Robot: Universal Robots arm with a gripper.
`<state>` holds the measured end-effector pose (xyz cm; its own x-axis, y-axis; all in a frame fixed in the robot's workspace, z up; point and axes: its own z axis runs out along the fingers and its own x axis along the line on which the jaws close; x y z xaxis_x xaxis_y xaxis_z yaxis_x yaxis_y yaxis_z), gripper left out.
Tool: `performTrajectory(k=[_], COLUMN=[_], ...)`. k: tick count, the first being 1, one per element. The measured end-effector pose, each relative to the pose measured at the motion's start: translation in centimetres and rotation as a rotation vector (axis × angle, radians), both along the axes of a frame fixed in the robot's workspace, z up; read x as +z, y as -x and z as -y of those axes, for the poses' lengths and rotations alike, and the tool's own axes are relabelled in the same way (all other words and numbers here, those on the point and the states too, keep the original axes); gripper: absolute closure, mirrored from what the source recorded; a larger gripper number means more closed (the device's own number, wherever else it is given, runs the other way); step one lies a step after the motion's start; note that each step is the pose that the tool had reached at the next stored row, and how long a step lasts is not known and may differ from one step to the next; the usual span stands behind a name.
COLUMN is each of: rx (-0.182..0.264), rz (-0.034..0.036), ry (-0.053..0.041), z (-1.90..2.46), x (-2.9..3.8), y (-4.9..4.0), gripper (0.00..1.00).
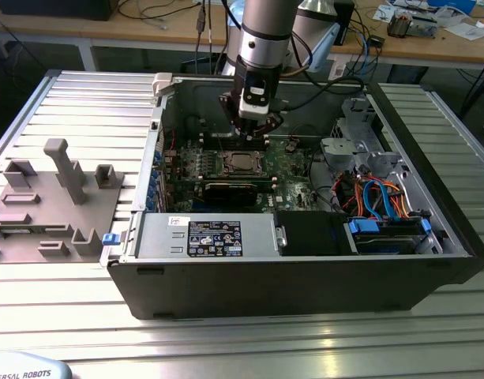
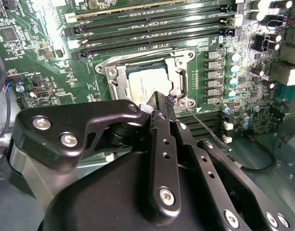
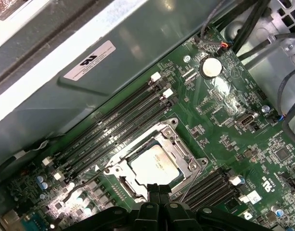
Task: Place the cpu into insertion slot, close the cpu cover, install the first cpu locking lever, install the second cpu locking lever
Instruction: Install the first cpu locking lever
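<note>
The cpu (image 2: 146, 83) (image 3: 154, 163) (image 1: 242, 163) lies flat in the insertion slot on the green motherboard, and the chip hides the slot's contact field. The silver cpu cover (image 2: 180, 77) (image 3: 186, 162) lies down around the chip, whose top shows through the cover's opening. A thin wire lever (image 2: 207, 127) sticks out from one corner of the socket, over the short memory slots. My gripper (image 2: 159, 97) (image 3: 154, 188) (image 1: 252, 136) hangs just above the socket's edge. It is shut, and I see nothing between its fingers.
The motherboard sits deep in an open computer case (image 1: 431, 268) with tall walls all round. Long memory slots (image 3: 113, 125) run beside the socket. A power supply (image 1: 214, 237) and blue cables (image 1: 376, 197) lie towards the front. A grey fixture plate (image 1: 44, 205) stands at the exterior view's left.
</note>
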<state>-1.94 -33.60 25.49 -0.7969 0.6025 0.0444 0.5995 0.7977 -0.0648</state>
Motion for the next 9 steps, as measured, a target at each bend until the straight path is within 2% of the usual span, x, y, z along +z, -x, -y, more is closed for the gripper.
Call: performTrajectory(k=[9], rx=[0.014], rz=[0.0], ry=[0.0], z=[0.0], x=[0.0], y=[0.0], gripper=[0.89])
